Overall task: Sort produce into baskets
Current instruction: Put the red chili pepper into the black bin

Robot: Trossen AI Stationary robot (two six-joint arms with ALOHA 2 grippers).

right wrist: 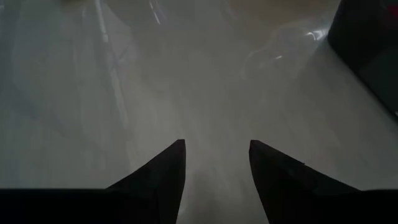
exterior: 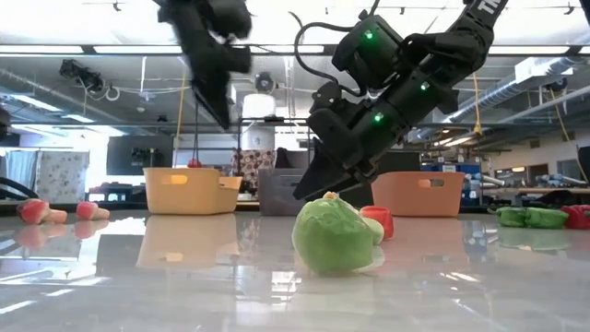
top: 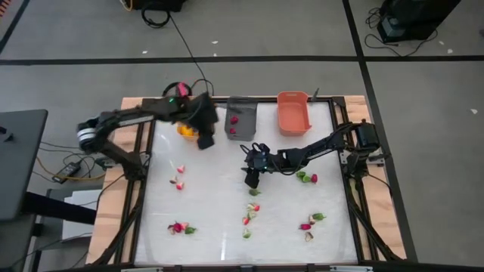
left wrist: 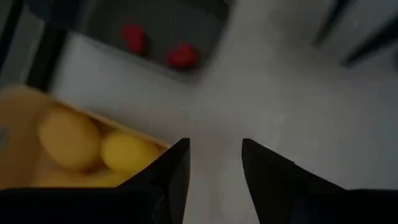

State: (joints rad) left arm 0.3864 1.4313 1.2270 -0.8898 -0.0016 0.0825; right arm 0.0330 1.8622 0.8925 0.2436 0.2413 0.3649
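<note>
Three bins: in a row along the far edge of the table [top: 227,234], apart from one another.
Yellow bin [exterior: 184,191]: at the left end, under the left arm; several rounded yellow fruits [left wrist: 93,146] lie in it, touching.
Grey bin [top: 240,119]: in the middle; two small red pieces [left wrist: 158,48] inside, close together.
Coral bin [top: 293,113]: at the right end; nothing shows inside from above.
Left gripper [top: 205,140]: hangs over the gap between yellow and grey bins, fingers [left wrist: 171,180] apart, holding nothing.
Right gripper [top: 252,180]: low over mid-table, fingers [right wrist: 165,177] apart over bare tabletop, nothing between them.
Loose produce: a green piece [exterior: 334,234] with a red one [exterior: 378,221] just behind it near the front; small red, green and pale bits [top: 181,227] scattered over the near half.
</note>
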